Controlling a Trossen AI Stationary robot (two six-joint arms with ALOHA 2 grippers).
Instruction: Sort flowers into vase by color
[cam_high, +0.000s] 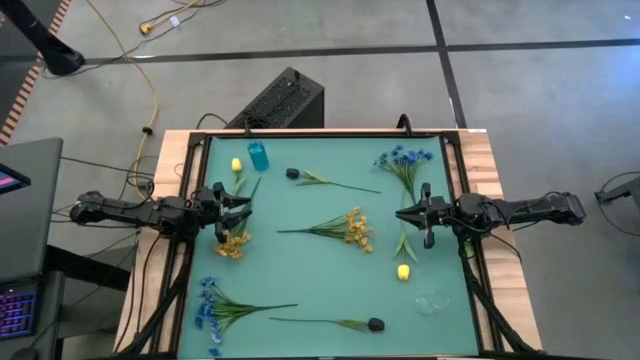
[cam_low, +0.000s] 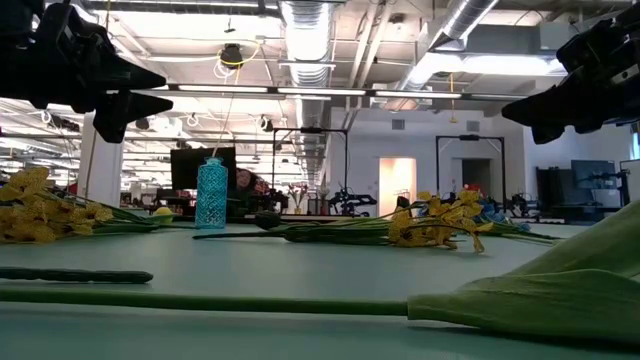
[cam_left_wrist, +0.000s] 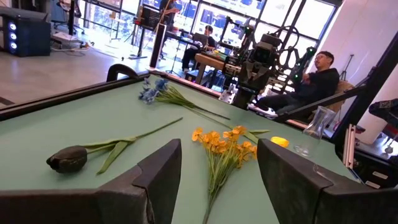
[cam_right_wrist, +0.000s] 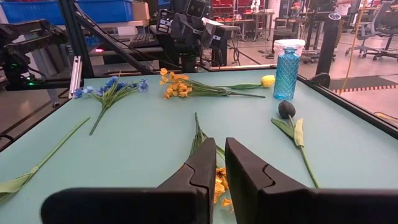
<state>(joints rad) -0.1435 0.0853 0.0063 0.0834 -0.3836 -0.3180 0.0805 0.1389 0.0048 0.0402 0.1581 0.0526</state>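
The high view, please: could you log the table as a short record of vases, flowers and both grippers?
blue vase: upright, far left part of the mat
clear vase, near right part
yellow clusters: one mid-mat, one under the left gripper
blue clusters: far right, near left
yellow buds: beside the blue vase, near right
dark buds: far centre, near centre
left gripper: open, empty
right gripper: nearly shut, empty
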